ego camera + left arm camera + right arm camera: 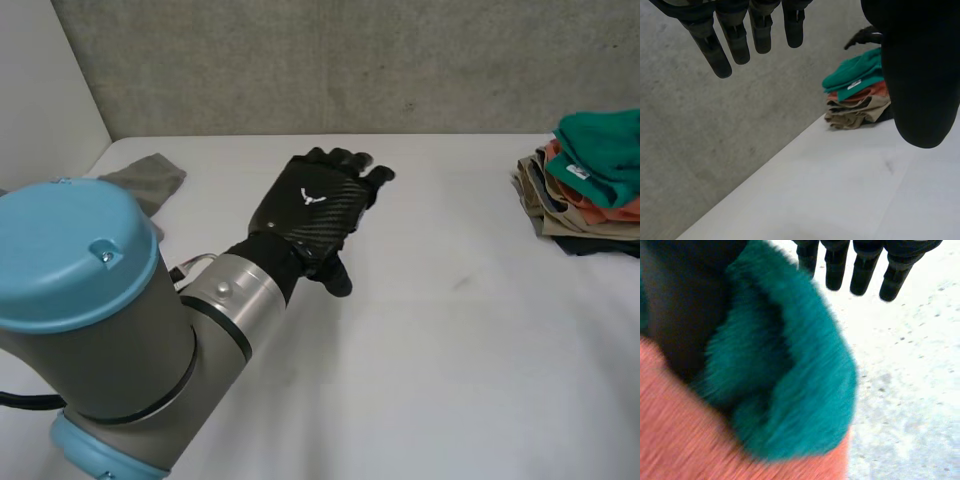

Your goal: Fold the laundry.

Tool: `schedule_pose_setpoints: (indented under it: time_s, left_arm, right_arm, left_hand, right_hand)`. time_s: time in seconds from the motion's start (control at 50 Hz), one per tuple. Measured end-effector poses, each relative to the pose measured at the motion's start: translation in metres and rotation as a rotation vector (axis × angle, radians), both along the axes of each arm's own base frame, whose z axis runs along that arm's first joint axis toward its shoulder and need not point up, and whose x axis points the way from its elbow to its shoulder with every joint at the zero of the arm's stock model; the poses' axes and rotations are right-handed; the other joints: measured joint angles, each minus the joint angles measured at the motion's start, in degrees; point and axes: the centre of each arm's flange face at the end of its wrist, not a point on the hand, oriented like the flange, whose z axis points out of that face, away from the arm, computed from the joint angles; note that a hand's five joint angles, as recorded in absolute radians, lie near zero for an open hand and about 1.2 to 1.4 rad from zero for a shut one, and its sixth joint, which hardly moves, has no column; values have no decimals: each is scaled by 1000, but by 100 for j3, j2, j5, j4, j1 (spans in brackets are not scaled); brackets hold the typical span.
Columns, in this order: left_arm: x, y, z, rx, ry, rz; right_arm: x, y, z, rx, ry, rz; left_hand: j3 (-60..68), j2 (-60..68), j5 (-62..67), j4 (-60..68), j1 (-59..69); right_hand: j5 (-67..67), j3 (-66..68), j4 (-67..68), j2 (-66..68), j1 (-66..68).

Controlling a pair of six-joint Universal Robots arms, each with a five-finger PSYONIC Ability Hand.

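Hovering open and empty, the left hand (pixel 310 205) is well apart from the clothes pile (pixel 585 190) at the bench (pixel 450 350) edge, where the straight-fingered right hand (pixel 861 275) could drag the green garment (pixel 790 380) askew.

The setting reads as a robotics lab or test bay rather than a home. A plain white table (pixel 470 380) stands against a bare, rough concrete wall (pixel 350 60), which meets a smooth pale side wall (pixel 40 90) at one corner. A grey robot arm (pixel 230 295) with a light-blue cap reaches over the tabletop. The one household touch is laundry: a stack of folded clothes (pixel 585 185) in green, orange, tan and a dark colour at one side of the table, and a grey cloth (pixel 145 178) at the other.
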Motion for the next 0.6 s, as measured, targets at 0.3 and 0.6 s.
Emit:
schedule_pose_setpoints:
  time_s: [0.3, 0.6]
  left_arm:
    - [-6, 27, 15, -26, 27, -191]
    - [0, 30, 41, -86, 78, -192]
  right_arm:
    - [-51, 45, 60, 212, 36, -396]
    - [-55, 78, 177, -78, 189, -827]
  left_hand:
    - [0, 0, 0, 0, 0]
    - [0, 0, 0, 0, 0]
  right_hand:
    - [-205, -107, -109, -68, -16]
    - [-206, -107, -109, -68, -16]
